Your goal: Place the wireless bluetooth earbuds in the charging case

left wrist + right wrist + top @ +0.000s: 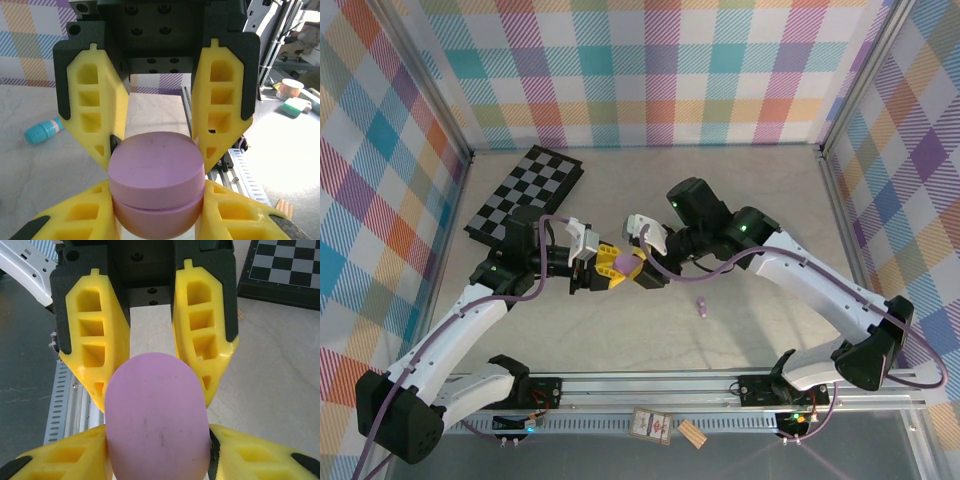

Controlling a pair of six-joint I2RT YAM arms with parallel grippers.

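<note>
Purple charging case (619, 262) is at mid-table (620, 340), lid shut, between both grippers. L gripper (156, 150) is clamped on it, fingers pressing either side. R gripper (156, 385) flanks it from the opp. side (fingers hug it closely, can't tell if they grip). Two purple earbuds lie on the table nearby, apart from the case.

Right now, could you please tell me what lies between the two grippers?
A purple charging case lies between the left gripper and right gripper, clearest in the top view.
</note>
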